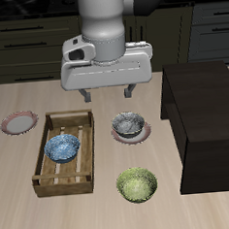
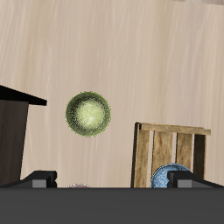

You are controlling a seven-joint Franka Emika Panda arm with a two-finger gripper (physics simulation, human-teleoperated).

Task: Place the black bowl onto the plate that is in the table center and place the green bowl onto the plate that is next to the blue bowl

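Nearest the table's [image 1: 26, 206] front edge, the green bowl [image 1: 138, 185] is seen lying free, well forward of the gripper [image 1: 105, 95], which is held high above the black bowl [image 1: 129, 124] already on its central plate [image 1: 116, 134], fingers spread and empty.

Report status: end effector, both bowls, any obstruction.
End effector open, empty, high above table. Black bowl already on center plate. Green bowl on bare table near front edge. Nothing blocking it.
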